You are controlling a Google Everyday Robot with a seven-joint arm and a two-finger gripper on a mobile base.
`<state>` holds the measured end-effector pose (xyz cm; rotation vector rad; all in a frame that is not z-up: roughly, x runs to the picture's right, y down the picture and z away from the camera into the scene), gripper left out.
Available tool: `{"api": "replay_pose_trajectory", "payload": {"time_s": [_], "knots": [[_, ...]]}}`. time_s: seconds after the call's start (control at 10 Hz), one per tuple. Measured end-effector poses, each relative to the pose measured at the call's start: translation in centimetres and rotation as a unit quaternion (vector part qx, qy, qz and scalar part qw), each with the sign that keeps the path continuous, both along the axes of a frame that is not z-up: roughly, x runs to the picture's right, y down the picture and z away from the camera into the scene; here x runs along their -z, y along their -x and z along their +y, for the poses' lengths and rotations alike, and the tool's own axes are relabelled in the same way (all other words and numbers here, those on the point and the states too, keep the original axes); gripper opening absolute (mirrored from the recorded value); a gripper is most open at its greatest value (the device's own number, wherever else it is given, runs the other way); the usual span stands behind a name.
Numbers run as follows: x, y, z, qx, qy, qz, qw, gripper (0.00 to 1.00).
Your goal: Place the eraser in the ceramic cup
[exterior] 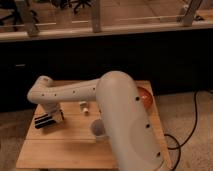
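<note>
**A:** In the camera view, why is the eraser (pixel 45 121) so far left of the ceramic cup (pixel 98 129)?

**B:** Because the gripper (pixel 52 114) has it. The gripper hangs low over the tabletop (pixel 60 150), well left of the cup and slightly farther back. Its jaws are closed, seemingly clamped across the black block. The block sticks out to the left, so I'd judge it is held crosswise, ready to carry.

**A:** And the cup itself?

**B:** It is upright, mouth open, half hidden by the thick arm (pixel 120 115). The eraser looks longer than the cup is wide, so it will probably have to go in end first.

**A:** What is the arm's pose?

**B:** It rises from the right of the cup and passes over it. From there it reaches left to a bent joint, then drops to the gripper. An orange bowl (pixel 146 98) peeks out right of the cup.
</note>
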<state>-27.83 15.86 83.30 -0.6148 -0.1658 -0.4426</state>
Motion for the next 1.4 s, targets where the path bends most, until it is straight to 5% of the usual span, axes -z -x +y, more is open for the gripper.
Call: {"api": "replay_pose_trajectory", "payload": {"time_s": [0.9,1.4], "knots": [[2.6,-0.7,-1.4,-0.001,-0.013,-0.008,0.9999,0.00],[4.7,-1.9,-3.2,-0.014,-0.036,-0.011,0.9992,0.00]]}}
